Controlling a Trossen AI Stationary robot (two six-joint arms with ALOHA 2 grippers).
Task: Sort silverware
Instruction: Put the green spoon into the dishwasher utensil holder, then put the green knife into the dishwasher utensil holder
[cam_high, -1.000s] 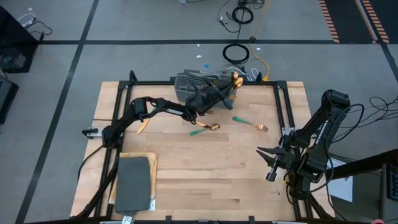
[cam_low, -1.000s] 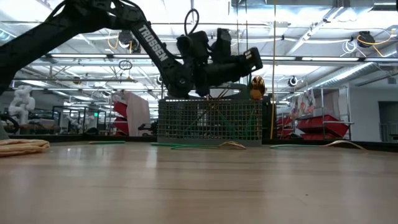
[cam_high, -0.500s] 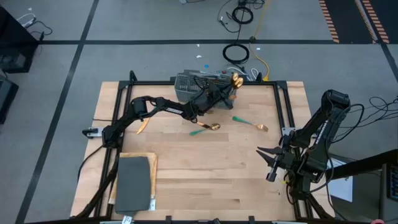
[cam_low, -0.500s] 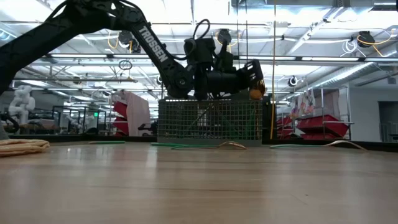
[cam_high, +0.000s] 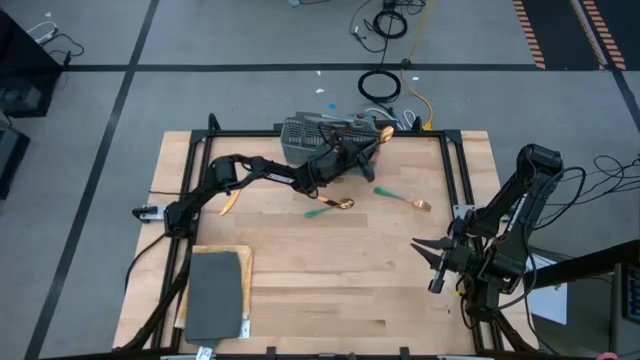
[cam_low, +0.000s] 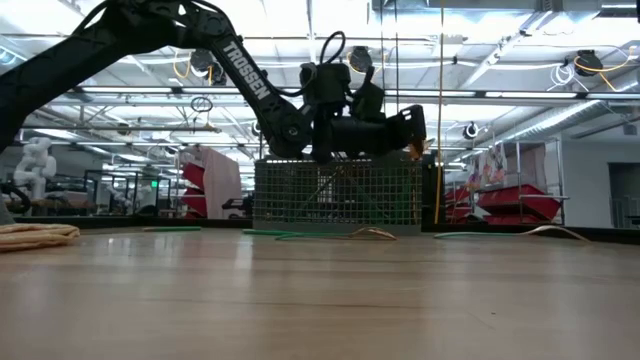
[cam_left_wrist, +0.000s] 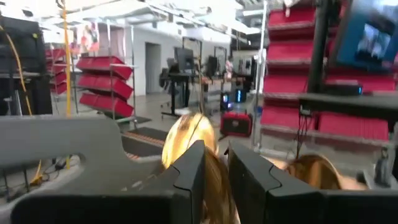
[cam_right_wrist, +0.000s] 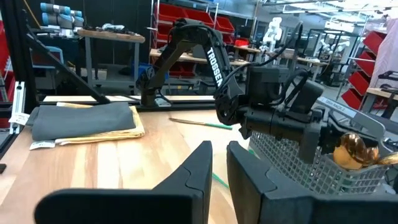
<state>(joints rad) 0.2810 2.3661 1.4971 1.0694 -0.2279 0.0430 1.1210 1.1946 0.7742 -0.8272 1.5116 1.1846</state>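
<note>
Releasing a gold-headed spoon (cam_high: 384, 132) over the grey mesh caddy (cam_high: 305, 136), the left gripper (cam_high: 366, 148) is part open; left wrist view shows the fingers (cam_left_wrist: 189, 180) set narrow with the gold bowl loose between them. Low view: the gripper sits just above the caddy's top rim, roughly level, the gold piece poking out past its tip. Caddy stands at the far edge of the table (cam_high: 330, 290), near the middle of that edge.

Loose pieces on the table: one green-handled piece with a gold head (cam_high: 330, 208) lies just in front of the caddy, under the left arm. A second, a fork (cam_high: 402, 198), lies to its right, apart from it. A gold piece (cam_high: 230, 201) lies toward the left side beside the left arm's base links; its handle is hard to make out.

Right gripper (cam_high: 432, 262) waits near the right edge of the table, fingers nearly closed, touching nothing.

Folded grey cloth (cam_high: 214, 293) rests at the near left corner.

Caddy contents are mostly hidden by the left arm in the high view. Which compartment lies beneath the spoon cannot be told.
</note>
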